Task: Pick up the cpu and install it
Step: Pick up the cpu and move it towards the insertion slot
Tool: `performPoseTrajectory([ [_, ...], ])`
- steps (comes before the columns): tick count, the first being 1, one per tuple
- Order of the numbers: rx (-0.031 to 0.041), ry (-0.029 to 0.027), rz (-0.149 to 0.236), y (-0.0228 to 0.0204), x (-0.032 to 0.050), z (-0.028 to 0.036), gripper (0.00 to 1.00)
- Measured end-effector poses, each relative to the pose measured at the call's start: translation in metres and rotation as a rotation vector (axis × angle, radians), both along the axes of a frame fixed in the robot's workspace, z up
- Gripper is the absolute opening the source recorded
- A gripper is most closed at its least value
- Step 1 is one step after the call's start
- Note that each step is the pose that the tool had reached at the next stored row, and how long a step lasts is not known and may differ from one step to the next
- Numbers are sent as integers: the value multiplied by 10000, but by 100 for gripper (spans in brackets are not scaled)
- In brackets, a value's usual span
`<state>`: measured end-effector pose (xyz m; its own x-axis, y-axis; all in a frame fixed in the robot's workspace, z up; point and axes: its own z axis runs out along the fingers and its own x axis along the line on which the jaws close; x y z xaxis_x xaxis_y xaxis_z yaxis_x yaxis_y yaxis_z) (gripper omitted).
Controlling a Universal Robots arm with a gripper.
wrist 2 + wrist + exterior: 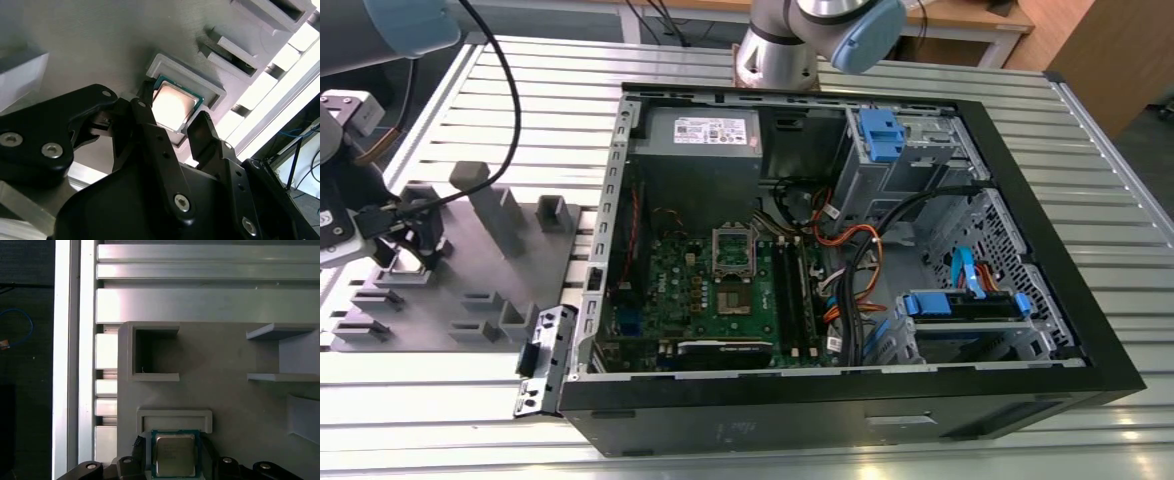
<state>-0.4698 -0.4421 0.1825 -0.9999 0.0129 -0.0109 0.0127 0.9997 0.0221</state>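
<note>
— Item one, cpu (174,455): location?
— I log it lying flat in a raised pocket (174,416) of the grey fixture plate (467,275), metal lid up.
— Tool?
— The gripper (172,107) hangs low over that pocket, jaws parted narrowly, one finger (200,132) at each opposite edge. I see no firm clamp.
— Handling?
— I judge it light, rigid, slick on top and fragile underneath. Take it by two opposite edges only.
— Axis?
— Square, so none. Its sides run parallel to the pocket walls.
</note>
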Motion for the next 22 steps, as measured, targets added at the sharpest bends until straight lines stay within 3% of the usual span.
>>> performPoseTrajectory([
  [22,-4,1,0,0,22,1,55],
])
